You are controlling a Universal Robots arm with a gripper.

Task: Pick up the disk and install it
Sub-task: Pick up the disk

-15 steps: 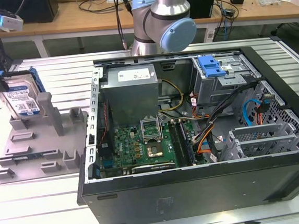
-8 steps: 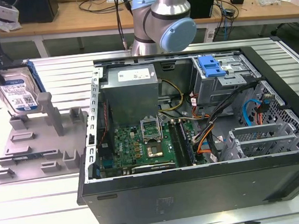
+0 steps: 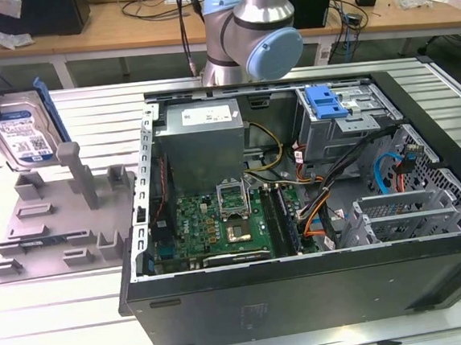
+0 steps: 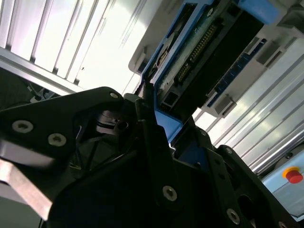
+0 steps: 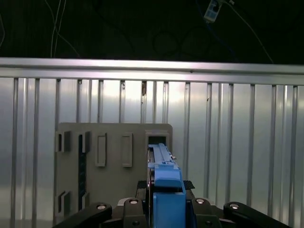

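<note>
Exterior view – disk [image 3: 24, 136] upright at gray fixture [image 3: 58, 228], white-and-blue label, print unreadable, well apart from open computer case [image 3: 305, 287], second wrist view – gripper [image 4: 171, 133] clenched on disk's blue carrier, first wrist view, disk edge-on over fixture slot

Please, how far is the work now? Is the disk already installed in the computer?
Done: the gripper is shut on the disk, gripping its blue carrier in both wrist views. In hand: the disk stands tilted over the grey fixture at the exterior view's left; I cannot tell whether it is clear of its slot. Left: the installing, because the disk is outside the open computer case.
</note>
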